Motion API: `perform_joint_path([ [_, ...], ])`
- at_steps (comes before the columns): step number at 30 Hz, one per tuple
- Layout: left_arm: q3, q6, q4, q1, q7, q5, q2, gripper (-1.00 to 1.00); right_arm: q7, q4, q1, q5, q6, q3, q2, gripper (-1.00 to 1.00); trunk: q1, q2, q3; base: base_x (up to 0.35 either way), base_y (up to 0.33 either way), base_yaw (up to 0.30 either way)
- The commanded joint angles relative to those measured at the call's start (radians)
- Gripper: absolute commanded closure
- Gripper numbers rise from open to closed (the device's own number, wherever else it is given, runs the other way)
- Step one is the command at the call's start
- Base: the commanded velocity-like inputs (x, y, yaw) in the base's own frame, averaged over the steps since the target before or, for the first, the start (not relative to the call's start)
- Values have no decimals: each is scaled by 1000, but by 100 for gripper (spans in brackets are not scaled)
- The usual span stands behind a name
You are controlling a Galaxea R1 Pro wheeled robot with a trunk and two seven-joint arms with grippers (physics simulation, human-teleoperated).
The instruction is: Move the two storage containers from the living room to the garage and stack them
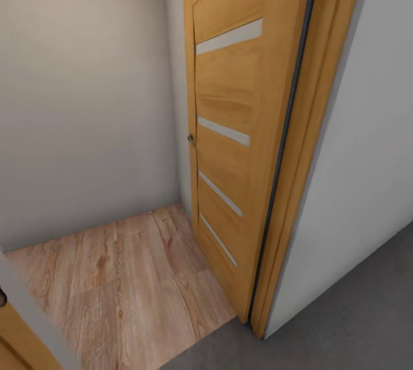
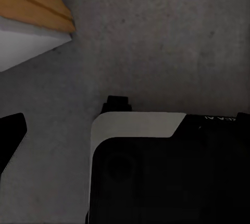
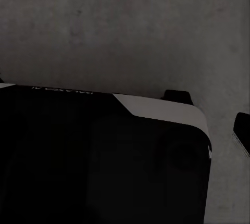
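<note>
I'm at a doorway: pale walls (image 1: 86,100) take up most of the head view, with an open wooden door (image 1: 241,129) with glass strips in the middle. Light plank flooring (image 1: 126,278) runs at lower left and grey concrete floor (image 1: 355,312) at lower right (the garage side, I judge). I have no container in sight. The wrist views give me the robot's dark base (image 2: 166,177) over concrete, so I cannot tell how either claw stands. I judge the carrying unfinished.
</note>
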Motion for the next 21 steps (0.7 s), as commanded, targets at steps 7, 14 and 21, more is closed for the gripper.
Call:
perform_joint_path([
  [7, 2, 4, 0, -1, 2, 5, 0, -100, -2, 3, -1, -8, -5, 8, 1, -100, 1, -1, -1, 319, 0, 0],
  [14, 2, 3, 0, -1, 2, 5, 0, -100, -2, 3, -1, -8, -5, 8, 1, -100, 1, -1, -1, 281, 0, 0],
  [21, 2, 2, 0, -1, 2, 5, 0, -100, -2, 3, -1, -8, -5, 8, 1, -100, 1, -1, -1, 113, 0, 0],
])
